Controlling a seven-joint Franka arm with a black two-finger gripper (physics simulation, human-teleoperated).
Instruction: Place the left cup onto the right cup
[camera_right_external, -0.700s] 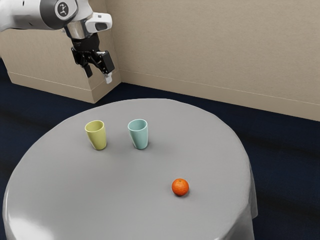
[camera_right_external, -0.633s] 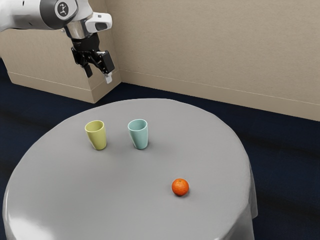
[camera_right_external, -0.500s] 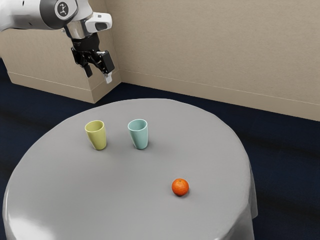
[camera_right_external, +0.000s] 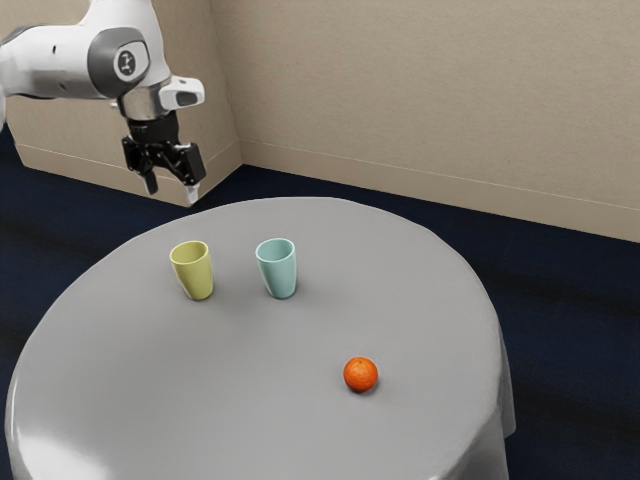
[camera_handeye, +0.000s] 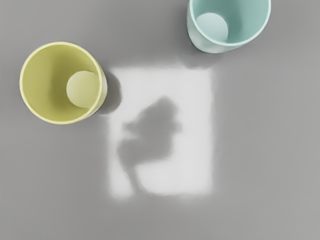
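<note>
Likely light, stiff and slick, the yellow cup (camera_right_external: 192, 270), at the teal cup's (camera_right_external: 276, 267) nine o'clock, suits a rim-wall pinch by the spread, empty fingers of the gripper (camera_right_external: 172, 188).

Arm (camera_right_external: 55, 62): white glossy shells, rounded links. Grey round joint cap (camera_right_external: 127, 60) w/ small dark logo mark. White boxy block (camera_right_external: 182, 97) at wrist, dark end. Tool (camera_right_external: 172, 188): black, blocky, 2 fingers (camera_right_external: 151, 182), one w/ pale tip.
</note>
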